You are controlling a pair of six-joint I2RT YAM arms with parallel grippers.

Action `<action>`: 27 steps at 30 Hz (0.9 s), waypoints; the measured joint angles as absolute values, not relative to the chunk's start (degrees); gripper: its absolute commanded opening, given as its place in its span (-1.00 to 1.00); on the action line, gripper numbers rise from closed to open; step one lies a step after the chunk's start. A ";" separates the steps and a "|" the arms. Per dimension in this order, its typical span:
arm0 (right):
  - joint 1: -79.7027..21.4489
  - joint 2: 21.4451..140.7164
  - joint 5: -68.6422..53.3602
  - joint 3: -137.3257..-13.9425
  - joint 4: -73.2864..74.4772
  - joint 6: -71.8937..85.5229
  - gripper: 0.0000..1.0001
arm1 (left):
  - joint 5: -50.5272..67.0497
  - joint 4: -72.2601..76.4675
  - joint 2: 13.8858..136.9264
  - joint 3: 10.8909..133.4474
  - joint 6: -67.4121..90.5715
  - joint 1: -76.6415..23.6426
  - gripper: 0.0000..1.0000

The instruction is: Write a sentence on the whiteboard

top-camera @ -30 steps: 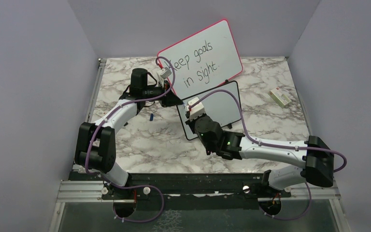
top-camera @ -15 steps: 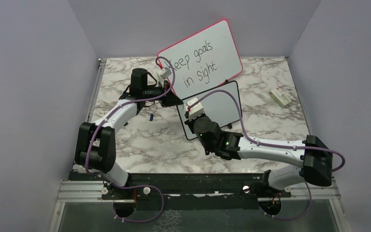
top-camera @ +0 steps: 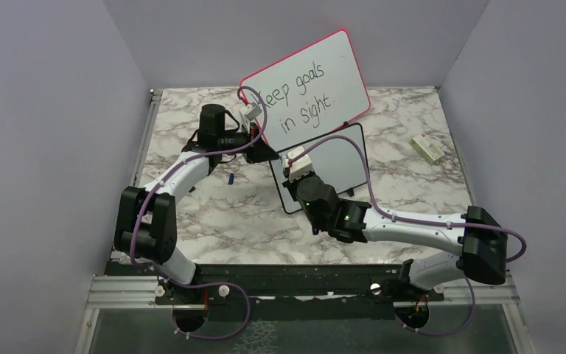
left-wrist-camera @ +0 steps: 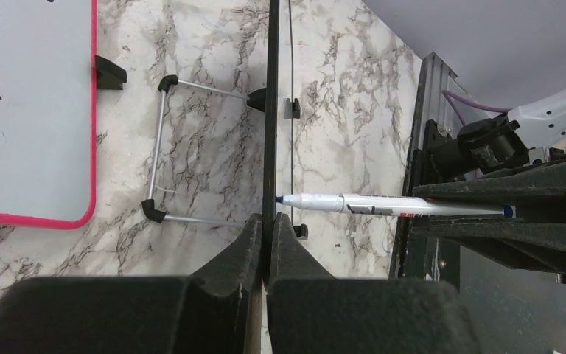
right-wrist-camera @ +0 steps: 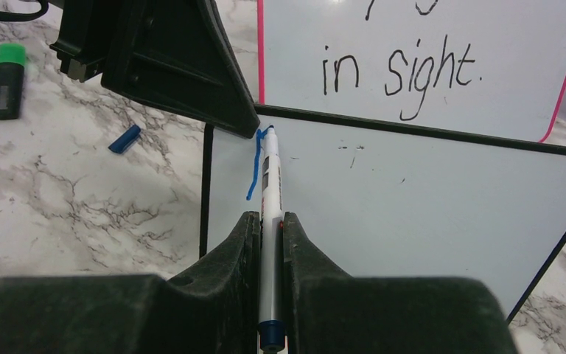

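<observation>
The right gripper (right-wrist-camera: 269, 221) had its two fingers pinched on a marker (right-wrist-camera: 270, 173), gripping it toward the capped rear end so that most of the barrel stuck out ahead. The tip rested against the upper left corner of the whiteboard (right-wrist-camera: 413, 206). There the sentence (right-wrist-camera: 253, 173) amounted to a single blue stroke running down from the tip, and the rest of the face was bare apart from a few faint specks.

The left gripper (left-wrist-camera: 267, 225) was clamped on the whiteboard's thin black frame at the left edge, just beside that corner. The board stood on its wire stand (left-wrist-camera: 163, 151) on the marble table (top-camera: 214, 221), directly in front of the pink-framed board (top-camera: 306, 88) with its black handwriting.

Judging from this, the writing had barely begun. To do it well, the pen probably needed light, even pressure, because a long overhang lets the tip flex and skate. The strokes looked best made small and moving away to the right, clear of the bracing fingers. The left arm's hold mattered too — without it the propped board would likely tip back under the push. A blue cap (right-wrist-camera: 124, 139) lay on the table, well apart from the work.
</observation>
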State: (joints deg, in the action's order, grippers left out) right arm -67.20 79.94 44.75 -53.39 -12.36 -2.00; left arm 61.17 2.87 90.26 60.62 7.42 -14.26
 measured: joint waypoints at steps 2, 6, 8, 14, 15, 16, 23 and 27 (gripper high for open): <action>-67.13 79.94 44.80 -53.39 -12.36 -2.00 -0.99 | 61.12 2.87 90.26 60.62 7.42 -14.26 -1.00; -67.11 79.94 44.93 -53.39 -12.25 -1.74 -0.99 | 61.10 2.87 90.26 60.62 7.42 -14.26 -1.00; -67.11 79.92 45.30 -53.39 -12.08 -1.45 -0.99 | 61.10 2.87 90.26 60.62 7.42 -14.26 -1.00; -66.78 79.29 46.78 -53.25 -10.44 -0.14 -0.99 | 61.14 2.87 90.26 60.62 7.44 -14.26 -1.00; -66.65 79.15 46.89 -53.19 -10.17 0.12 -0.99 | 61.12 2.87 90.26 60.62 7.44 -14.26 -1.00; -66.61 79.07 46.94 -53.15 -9.98 0.45 -0.99 | 61.12 2.87 90.26 60.62 7.44 -14.26 -1.00; -66.52 78.67 46.85 -53.06 -8.19 2.22 -0.99 | 61.12 2.87 90.26 60.62 7.44 -14.26 -1.00; -66.52 78.52 46.52 -53.06 -6.90 3.22 -0.99 | 61.12 2.87 90.26 60.62 7.44 -14.26 -1.00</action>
State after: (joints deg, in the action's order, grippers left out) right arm -66.52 78.52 46.52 -53.06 -6.90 3.22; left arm 61.12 2.87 90.26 60.62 7.44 -14.26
